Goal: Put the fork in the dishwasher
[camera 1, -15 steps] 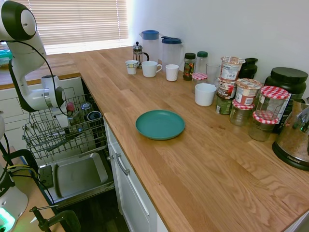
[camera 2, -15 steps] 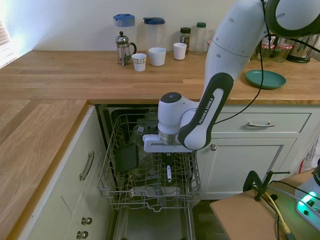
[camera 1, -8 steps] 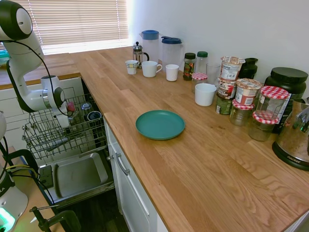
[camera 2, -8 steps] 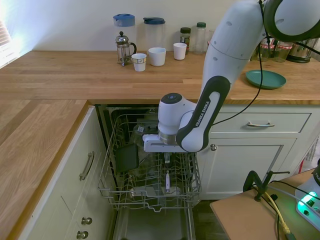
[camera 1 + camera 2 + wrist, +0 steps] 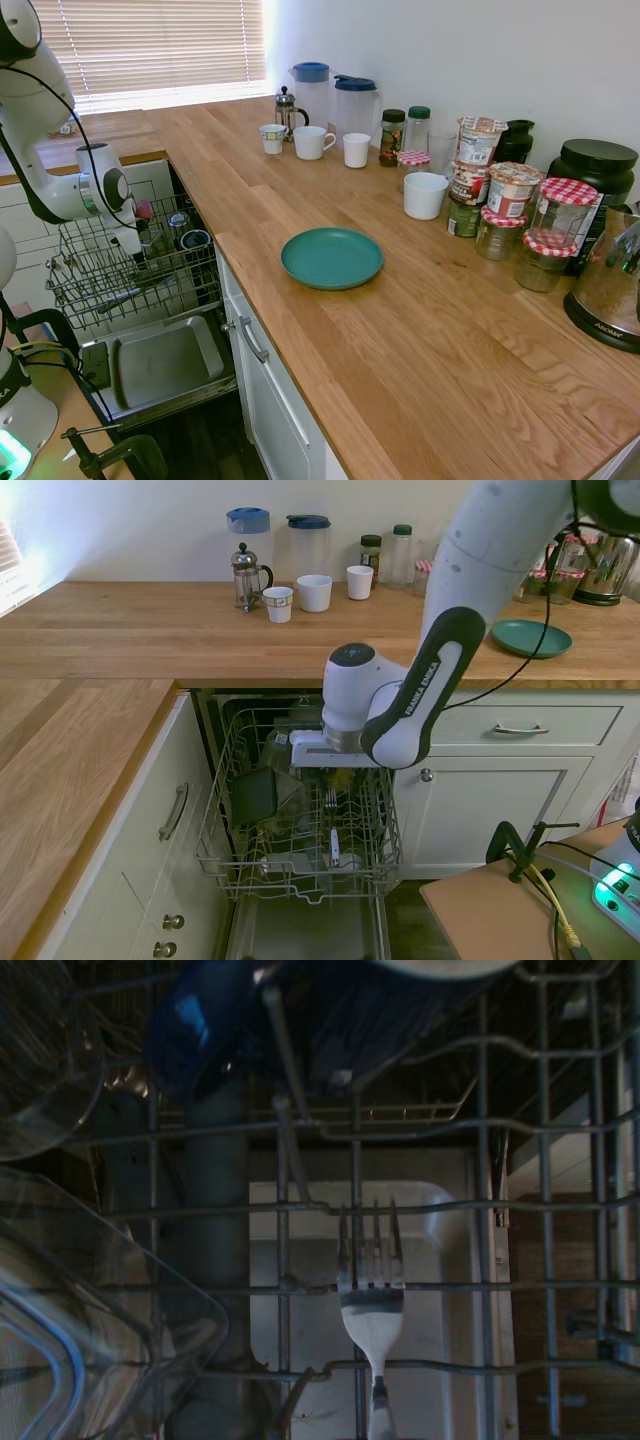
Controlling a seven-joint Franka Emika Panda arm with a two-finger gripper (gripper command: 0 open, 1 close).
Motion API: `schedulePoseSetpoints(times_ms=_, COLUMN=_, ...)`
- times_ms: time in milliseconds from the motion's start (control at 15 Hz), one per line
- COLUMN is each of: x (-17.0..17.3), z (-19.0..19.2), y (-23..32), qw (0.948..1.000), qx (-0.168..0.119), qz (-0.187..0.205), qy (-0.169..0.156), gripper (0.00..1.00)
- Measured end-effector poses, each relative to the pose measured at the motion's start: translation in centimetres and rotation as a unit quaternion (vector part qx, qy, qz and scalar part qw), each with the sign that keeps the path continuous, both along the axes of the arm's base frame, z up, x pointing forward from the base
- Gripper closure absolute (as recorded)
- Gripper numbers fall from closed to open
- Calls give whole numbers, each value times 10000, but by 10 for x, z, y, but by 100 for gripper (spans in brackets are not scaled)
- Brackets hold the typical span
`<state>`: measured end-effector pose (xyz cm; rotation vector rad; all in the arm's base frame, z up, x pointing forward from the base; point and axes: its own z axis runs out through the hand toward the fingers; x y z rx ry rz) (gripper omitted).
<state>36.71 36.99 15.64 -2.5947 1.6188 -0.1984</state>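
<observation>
The fork [image 5: 333, 842] lies flat in the dishwasher's grey wire rack [image 5: 213, 852], apart from my hand. In the wrist view the fork [image 5: 372, 1295] rests against the rack wires, its handle running down out of the picture. My gripper [image 5: 335, 778] hangs just above the tines, open, with nothing between its fingers. From the other side the gripper [image 5: 130, 243] sits over the pulled-out rack [image 5: 100, 290], above the steel door panel [image 5: 160, 365].
A black flat item [image 5: 252, 795] and glassware stand in the rack's left half; a blue cup [image 5: 200, 1030] and a clear container [image 5: 90, 1300] show close by. White drawers [image 5: 520, 728] flank the dishwasher. On the counter are a teal plate [image 5: 331, 257], mugs [image 5: 313, 142] and jars.
The fork dropped lower into the rack and stays there. My gripper let go of it and rose a little, moving slightly toward the counter.
</observation>
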Motion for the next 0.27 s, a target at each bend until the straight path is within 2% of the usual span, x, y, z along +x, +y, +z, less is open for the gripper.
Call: schedulePoseSetpoints(times_ms=267, x=-17, z=65, y=7, qw=9997, qx=-113, qz=25, qy=-211, gripper=0)
